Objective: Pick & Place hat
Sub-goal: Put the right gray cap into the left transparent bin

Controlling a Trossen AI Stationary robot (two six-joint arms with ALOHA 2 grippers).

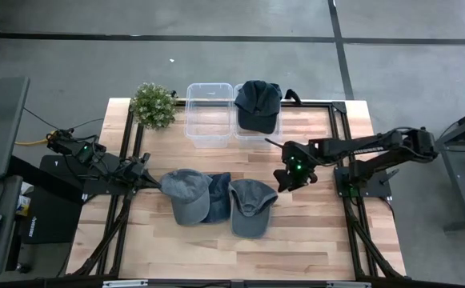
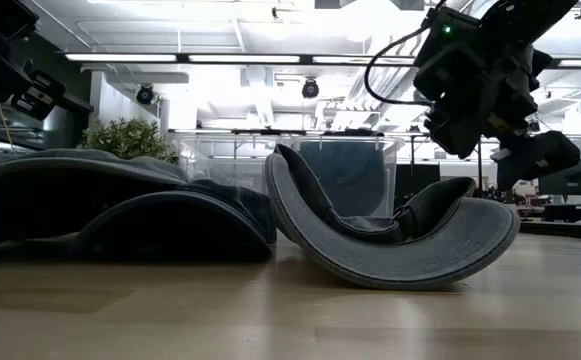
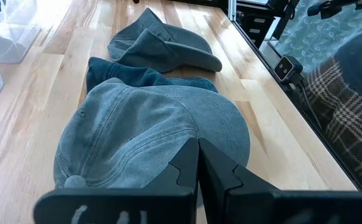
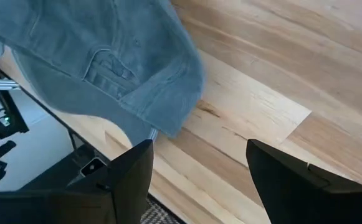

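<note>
Three caps lie side by side mid-table: a grey cap point(image 1: 186, 194), a dark blue one point(image 1: 218, 198) partly under it, and a grey cap point(image 1: 250, 208) turned upside down, rocking on its crown point(image 2: 390, 250). A darker cap point(image 1: 258, 106) sits on the right clear bin. My left gripper point(image 1: 155, 183) is shut and raised, just left of the grey cap point(image 3: 143, 137); its tips point(image 3: 199, 168) point at it. My right gripper point(image 1: 286, 178) is open and hovers above the table right of the upturned cap point(image 4: 106, 56), with bare wood between its fingers point(image 4: 199, 180).
An empty clear bin point(image 1: 209, 122) stands at the far side beside the one with the cap. A potted plant point(image 1: 153, 105) is at the far left corner. Bare wood point(image 1: 312, 224) lies near and right of the caps. Black frame rails point(image 1: 340, 136) border the table.
</note>
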